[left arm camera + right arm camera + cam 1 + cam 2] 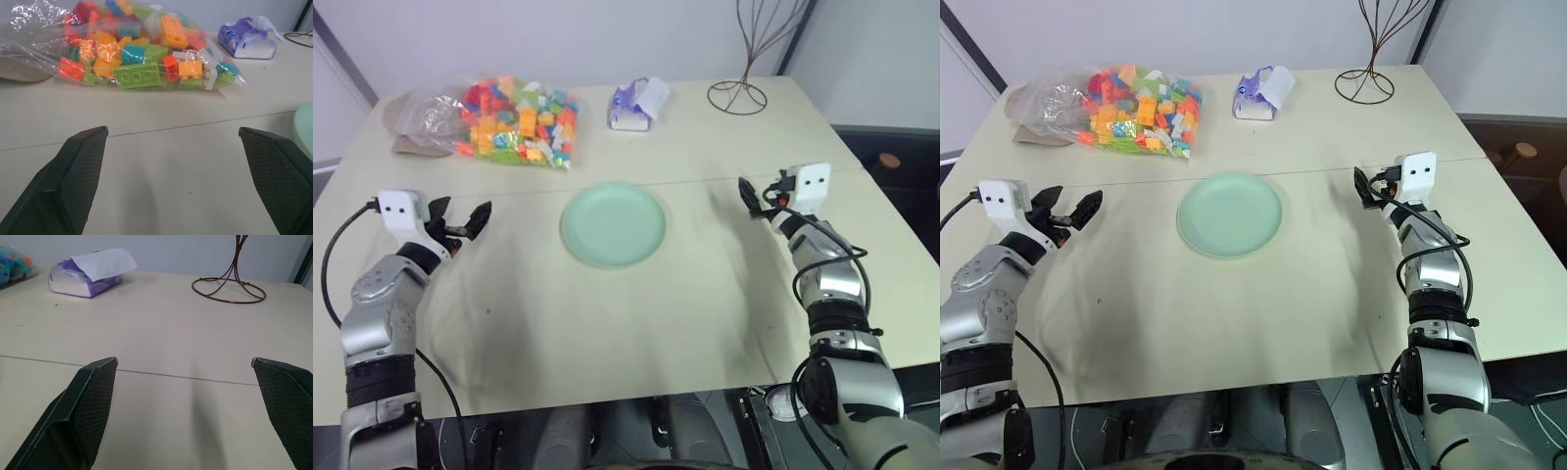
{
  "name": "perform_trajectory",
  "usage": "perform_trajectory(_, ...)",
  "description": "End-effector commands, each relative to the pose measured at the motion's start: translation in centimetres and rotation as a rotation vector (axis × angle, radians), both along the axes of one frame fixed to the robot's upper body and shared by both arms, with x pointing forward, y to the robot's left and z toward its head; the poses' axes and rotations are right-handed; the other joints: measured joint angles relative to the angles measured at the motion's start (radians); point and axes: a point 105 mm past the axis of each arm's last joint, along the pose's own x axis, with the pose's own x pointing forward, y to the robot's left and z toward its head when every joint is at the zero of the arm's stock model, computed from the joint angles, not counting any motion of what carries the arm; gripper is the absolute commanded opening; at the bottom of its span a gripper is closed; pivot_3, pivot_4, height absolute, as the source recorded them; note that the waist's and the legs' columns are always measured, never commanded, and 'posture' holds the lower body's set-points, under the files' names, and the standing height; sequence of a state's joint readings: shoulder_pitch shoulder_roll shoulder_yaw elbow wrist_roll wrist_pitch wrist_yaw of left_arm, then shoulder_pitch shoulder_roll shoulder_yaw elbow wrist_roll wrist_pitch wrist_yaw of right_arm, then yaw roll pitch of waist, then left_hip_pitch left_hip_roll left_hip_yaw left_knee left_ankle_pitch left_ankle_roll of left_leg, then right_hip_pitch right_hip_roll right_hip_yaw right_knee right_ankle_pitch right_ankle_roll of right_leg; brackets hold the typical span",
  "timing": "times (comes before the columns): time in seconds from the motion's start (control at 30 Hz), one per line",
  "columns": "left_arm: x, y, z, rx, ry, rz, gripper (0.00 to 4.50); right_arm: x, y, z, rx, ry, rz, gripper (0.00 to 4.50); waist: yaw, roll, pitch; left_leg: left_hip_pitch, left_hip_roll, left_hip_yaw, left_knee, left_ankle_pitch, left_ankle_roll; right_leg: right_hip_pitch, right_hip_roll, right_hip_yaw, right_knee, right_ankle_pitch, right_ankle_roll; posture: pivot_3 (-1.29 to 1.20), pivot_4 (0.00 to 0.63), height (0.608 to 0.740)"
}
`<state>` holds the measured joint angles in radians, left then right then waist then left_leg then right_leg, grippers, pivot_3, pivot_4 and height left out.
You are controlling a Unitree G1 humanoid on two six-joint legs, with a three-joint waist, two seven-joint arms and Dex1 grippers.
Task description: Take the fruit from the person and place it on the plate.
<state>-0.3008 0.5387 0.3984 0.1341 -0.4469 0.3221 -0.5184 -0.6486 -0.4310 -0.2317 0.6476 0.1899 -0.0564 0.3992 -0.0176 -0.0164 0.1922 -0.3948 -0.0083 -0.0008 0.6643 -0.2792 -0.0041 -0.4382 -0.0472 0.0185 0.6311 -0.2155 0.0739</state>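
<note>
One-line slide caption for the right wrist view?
Open right tool hovers over table, facing tissue pack and wire stand.

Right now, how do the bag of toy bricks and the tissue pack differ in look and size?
The bag of toy bricks is clear plastic stuffed with many-coloured bricks; the tissue pack is purple with a white tissue sticking up. The bag is far wider than the pack. Both lie on the table beyond the empty plate.
</note>
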Motion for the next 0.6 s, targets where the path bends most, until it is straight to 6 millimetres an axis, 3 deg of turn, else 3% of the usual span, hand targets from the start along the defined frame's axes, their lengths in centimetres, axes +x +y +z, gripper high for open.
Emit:
perform_trajectory(0.03,-0.45,0.13,1.66,0.019,-0.054,-0.007,4.50,0.17,0.25,1.72,-0.006,-0.058,0.007,4.47,0.000,0.000,0.000,0.000,0.000,0.000,0.000,0.000,0.000,0.000,0.000,0.000,0.000,0.000,0.000,0.00,0.150,0.740)
perform_trajectory(0.6,-0.36,0.65,1.96,0.039,-0.074,0.028,4.50,0.13,0.15,1.57,-0.005,-0.054,0.003,4.47,0.000,0.000,0.000,0.001,0.000,0.000,0.000,0.000,0.000,0.001,0.000,0.000,0.000,0.000,0.000,0.00,0.150,0.740)
